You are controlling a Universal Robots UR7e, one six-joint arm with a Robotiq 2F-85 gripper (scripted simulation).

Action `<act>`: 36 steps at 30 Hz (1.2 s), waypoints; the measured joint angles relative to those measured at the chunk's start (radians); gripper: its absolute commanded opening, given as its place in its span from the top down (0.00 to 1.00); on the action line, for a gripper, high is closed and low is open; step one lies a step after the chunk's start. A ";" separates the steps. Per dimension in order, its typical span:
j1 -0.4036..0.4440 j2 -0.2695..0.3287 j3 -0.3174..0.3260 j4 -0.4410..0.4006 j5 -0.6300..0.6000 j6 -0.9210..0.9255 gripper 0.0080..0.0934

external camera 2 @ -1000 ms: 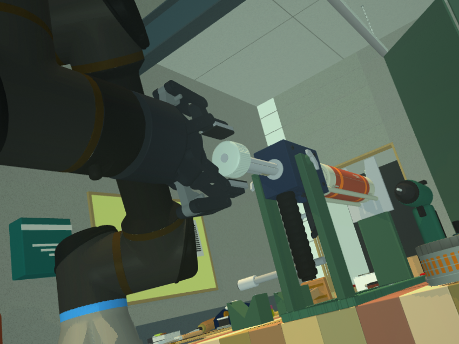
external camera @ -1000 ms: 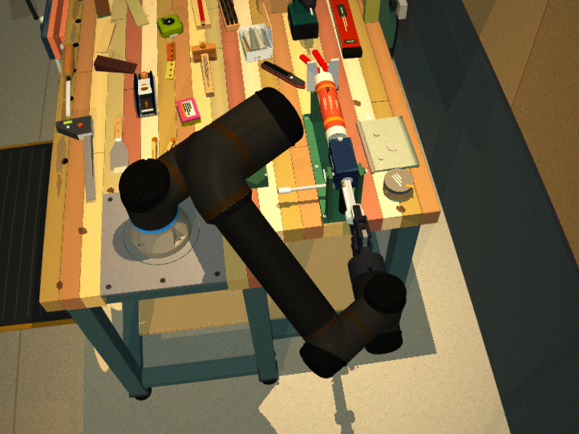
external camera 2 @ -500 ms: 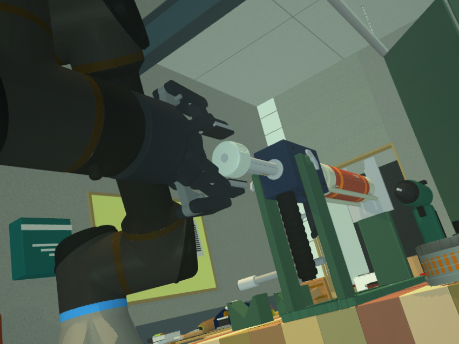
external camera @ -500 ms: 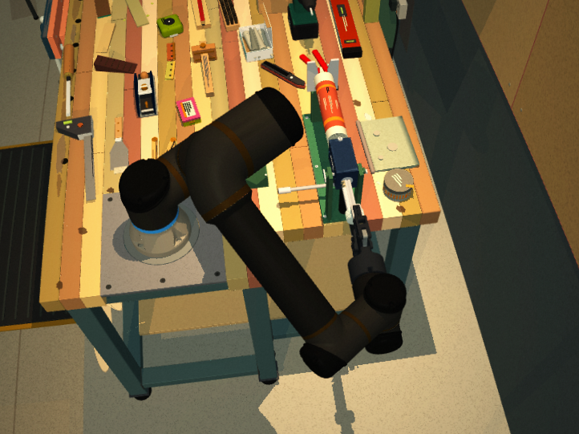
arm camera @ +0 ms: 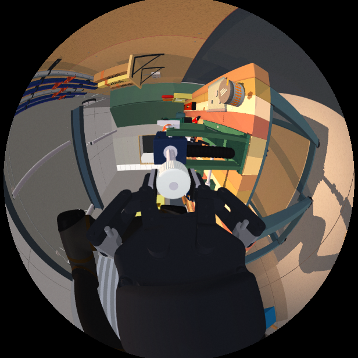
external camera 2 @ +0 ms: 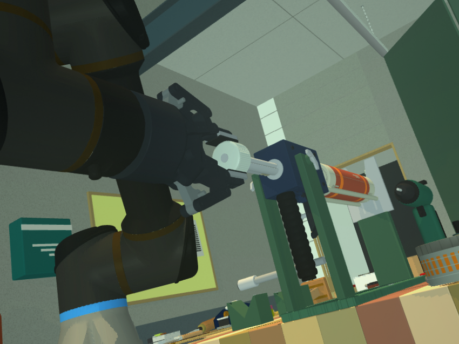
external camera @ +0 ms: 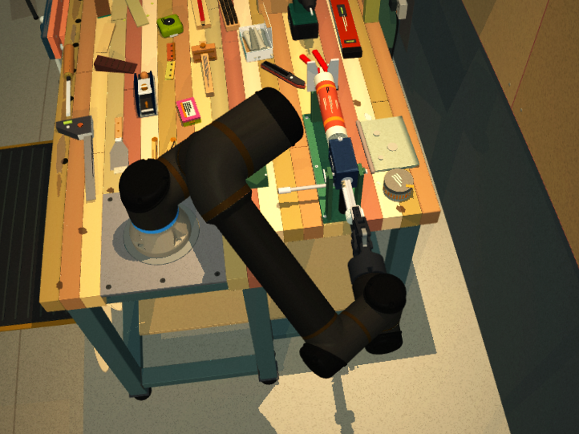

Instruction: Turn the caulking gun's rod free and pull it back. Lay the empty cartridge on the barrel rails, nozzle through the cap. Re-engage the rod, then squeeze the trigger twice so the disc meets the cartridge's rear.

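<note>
My gripper (arm camera: 173, 180) is off the bench's front edge, level with the caulking gun's rear. Its fingers are closing around, but not yet gripping, the white knurled knob (external camera 2: 231, 156) at the end of the rod (external camera 2: 264, 166). The rod runs into the gun's blue body (external camera: 345, 157), which sits in a green stand (external camera 2: 306, 241). The black ribbed grip (external camera 2: 298, 237) hangs below the body. The orange cartridge (external camera: 330, 106) lies on the barrel rails ahead of the body. Its nozzle end reaches the white cap (external camera: 323, 73).
A grey tray (external camera: 386, 143) lies right of the gun, with a round orange-striped wheel (external camera: 398, 185) near the bench corner. A white-handled pin (external camera: 302, 189) sticks out left of the stand. Hand tools crowd the far and left bench. My arm's base (external camera: 157, 231) stands front left.
</note>
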 measured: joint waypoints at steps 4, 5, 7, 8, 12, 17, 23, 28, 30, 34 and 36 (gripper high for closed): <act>0.000 0.000 0.000 0.000 0.000 0.000 0.72; 0.000 0.000 0.000 0.000 0.000 0.000 0.75; 0.000 0.000 0.000 0.000 0.000 0.000 0.79; 0.000 0.000 0.000 0.000 0.000 0.000 0.82; 0.000 0.000 0.000 0.000 0.000 0.000 0.91; 0.000 0.000 0.000 0.000 0.000 0.000 1.00; 0.000 0.000 0.000 0.000 0.000 -0.001 1.00; 0.000 0.000 0.000 0.000 0.000 -0.006 1.00; 0.000 0.000 0.000 0.000 0.000 -0.010 1.00; 0.000 0.000 0.000 0.000 0.000 -0.021 1.00; 0.000 0.000 0.000 0.000 0.000 -0.028 1.00</act>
